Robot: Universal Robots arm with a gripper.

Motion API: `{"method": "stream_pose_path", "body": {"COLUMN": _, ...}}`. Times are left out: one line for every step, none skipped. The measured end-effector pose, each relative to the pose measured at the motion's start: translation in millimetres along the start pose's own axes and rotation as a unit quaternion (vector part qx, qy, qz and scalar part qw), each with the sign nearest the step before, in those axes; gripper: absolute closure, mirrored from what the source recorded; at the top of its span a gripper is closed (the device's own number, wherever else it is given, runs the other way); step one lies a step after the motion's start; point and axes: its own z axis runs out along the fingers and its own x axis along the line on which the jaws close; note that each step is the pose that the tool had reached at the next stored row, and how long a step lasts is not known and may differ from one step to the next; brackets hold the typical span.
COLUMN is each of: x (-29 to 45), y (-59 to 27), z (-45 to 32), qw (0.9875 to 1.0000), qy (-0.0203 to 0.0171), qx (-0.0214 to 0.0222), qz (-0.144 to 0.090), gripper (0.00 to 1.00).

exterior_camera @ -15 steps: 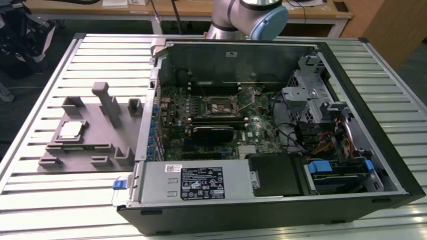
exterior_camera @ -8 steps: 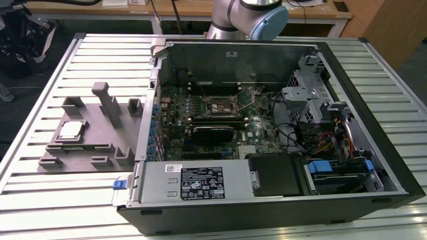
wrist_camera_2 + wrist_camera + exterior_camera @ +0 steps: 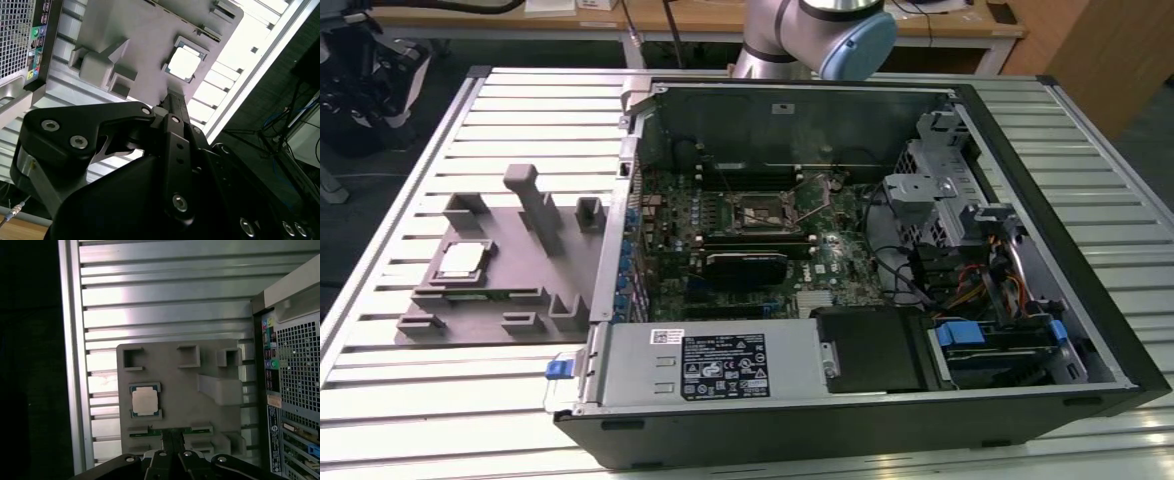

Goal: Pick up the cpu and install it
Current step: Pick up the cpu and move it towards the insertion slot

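Black metal pincer (image 3: 171,434), closed narrow and holding nothing, hangs apart from the small square silvery-topped cpu (image 3: 145,401), which lies flat in its recess on the grey plastic fixture plate (image 3: 175,385).

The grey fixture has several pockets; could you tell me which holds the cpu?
The framed pocket on the side away from the computer case; it alone holds the cpu, the long slot beside it holding a memory stick.
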Motion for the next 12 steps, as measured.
{"method": "stream_pose_path", "body": {"x": 0.3, "y": 0.0, "z": 0.3, "qw": 1.0000, "qy": 0.0000, "qx": 0.0000, "qz": 0.000, "gripper": 0.89}}
{"method": "stream_pose_path", "body": {"x": 0.7, "y": -0.1, "z": 0.6, "qw": 1.0000, "qy": 0.0000, "qx": 0.0000, "qz": 0.000, "gripper": 0.89}}
{"method": "stream_pose_path", "body": {"x": 1.0, "y": -0.1, "z": 0.9, "qw": 1.0000, "qy": 0.0001, "qx": 0.0000, "qz": 0.000, "gripper": 0.89}}
{"method": "stream_pose_path", "body": {"x": 1.4, "y": -0.2, "z": 1.2, "qw": 1.0000, "qy": 0.0000, "qx": 0.0000, "qz": 0.000, "gripper": 0.89}}
{"method": "stream_pose_path", "body": {"x": 1.7, "y": -0.2, "z": 1.6, "qw": 1.0000, "qy": 0.0000, "qx": 0.0000, "qz": 0.000, "gripper": 0.89}}
{"method": "stream_pose_path", "body": {"x": 2.1, "y": -0.2, "z": 1.9, "qw": 1.0000, "qy": 0.0001, "qx": 0.0000, "qz": 0.000, "gripper": 0.89}}
{"method": "stream_pose_path", "body": {"x": 2.5, "y": -0.3, "z": 2.2, "qw": 1.0000, "qy": 0.0000, "qx": 0.0000, "qz": 0.000, "gripper": 0.89}}
{"method": "stream_pose_path", "body": {"x": 2.8, "y": -0.3, "z": 2.5, "qw": 1.0000, "qy": 0.0000, "qx": 0.0000, "qz": 0.000, "gripper": 0.89}}
{"method": "stream_pose_path", "body": {"x": 3.2, "y": -0.3, "z": 2.8, "qw": 1.0000, "qy": 0.0001, "qx": 0.0000, "qz": 0.000, "gripper": 0.89}}
{"method": "stream_pose_path", "body": {"x": 3.5, "y": -0.4, "z": 3.1, "qw": 1.0000, "qy": 0.0001, "qx": 0.0000, "qz": 0.000, "gripper": 0.89}}
{"method": "stream_pose_path", "body": {"x": 3.9, "y": -0.4, "z": 3.5, "qw": 1.0000, "qy": 0.0000, "qx": 0.0000, "qz": 0.000, "gripper": 0.89}}
{"method": "stream_pose_path", "body": {"x": 4.3, "y": -0.5, "z": 3.8, "qw": 1.0000, "qy": 0.0000, "qx": 0.0000, "qz": 0.000, "gripper": 0.89}}
